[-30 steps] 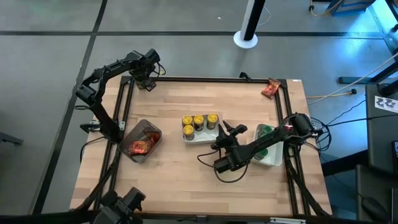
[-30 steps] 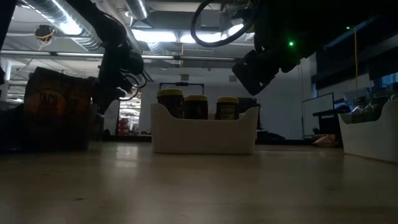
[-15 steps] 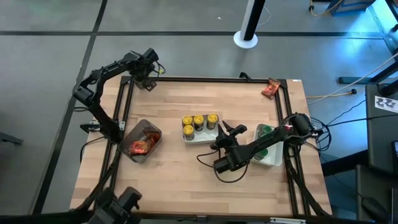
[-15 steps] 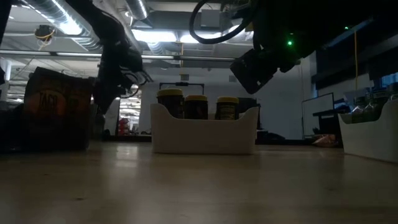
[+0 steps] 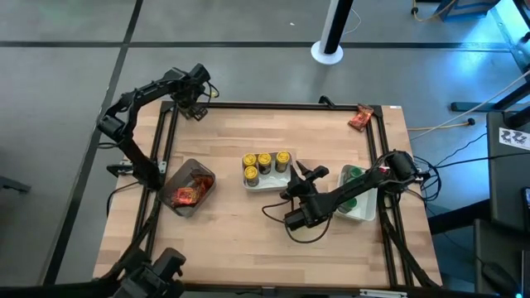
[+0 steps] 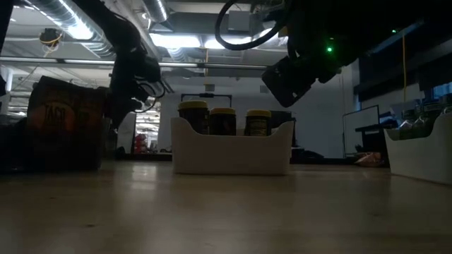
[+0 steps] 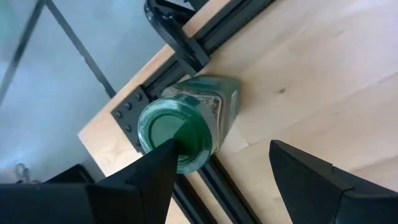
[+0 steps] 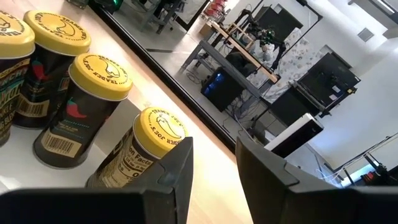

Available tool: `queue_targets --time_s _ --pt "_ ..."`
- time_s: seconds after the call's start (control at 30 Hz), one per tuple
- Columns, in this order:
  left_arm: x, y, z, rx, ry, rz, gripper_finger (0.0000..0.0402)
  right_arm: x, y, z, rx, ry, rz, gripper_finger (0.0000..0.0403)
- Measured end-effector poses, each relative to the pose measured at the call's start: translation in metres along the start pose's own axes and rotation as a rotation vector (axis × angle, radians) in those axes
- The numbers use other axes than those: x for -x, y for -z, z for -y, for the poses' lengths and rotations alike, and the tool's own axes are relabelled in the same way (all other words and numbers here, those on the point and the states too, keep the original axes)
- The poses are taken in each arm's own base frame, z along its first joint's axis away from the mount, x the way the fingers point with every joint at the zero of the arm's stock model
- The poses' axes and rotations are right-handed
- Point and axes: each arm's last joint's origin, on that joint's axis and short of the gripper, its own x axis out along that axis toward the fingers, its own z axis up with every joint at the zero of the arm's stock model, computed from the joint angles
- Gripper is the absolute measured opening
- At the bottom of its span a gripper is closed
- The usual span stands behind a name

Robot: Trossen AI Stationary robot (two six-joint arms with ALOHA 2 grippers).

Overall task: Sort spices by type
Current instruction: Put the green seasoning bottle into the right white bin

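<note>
A green-lidded jar [image 7: 177, 134] stands upright on the table's far left corner beside the black frame. My left gripper [image 7: 217, 174] [image 5: 195, 106] hovers above it, open, one finger on either side in the picture. Several yellow-lidded jars [image 5: 264, 161] [image 8: 93, 74] stand in a white tray [image 5: 280, 184]. My right gripper [image 5: 300, 172] [image 8: 214, 168] is open just right of that tray and holds nothing. Green-lidded jars [image 5: 352, 175] sit in a second white tray [image 5: 364, 215] on the right. Red-orange packets [image 5: 184, 195] lie in the clear bin [image 5: 203, 178]. My left gripper comes at the green-lidded jar from above, pointing down. One finger [image 7: 149, 180] shows over the lid's edge [image 7: 186, 158], but I cannot tell whether it touches the lid. The jar stands on the table.
One more red-orange packet [image 5: 360, 117] lies on the frame at the far right corner. The black frame rail [image 7: 205, 46] runs close by the jar at the far left corner. Bare wood spreads over the middle and near part of the table [image 5: 232, 240].
</note>
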Motion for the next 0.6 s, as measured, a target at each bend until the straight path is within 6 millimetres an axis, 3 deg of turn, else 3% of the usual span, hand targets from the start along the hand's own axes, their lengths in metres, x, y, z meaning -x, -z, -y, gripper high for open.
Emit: queue_targets --time_s 0.27,0.6 --pt "0.027 0.001 -0.010 0.063 -0.037 0.090 0.0236 0.000 0.000 0.000 0.001 0.007 0.013 0.0121" --pt "0.019 -0.003 -0.012 0.089 -0.092 0.144 0.0236 0.000 0.000 0.000 0.000 0.006 0.011 0.0121"
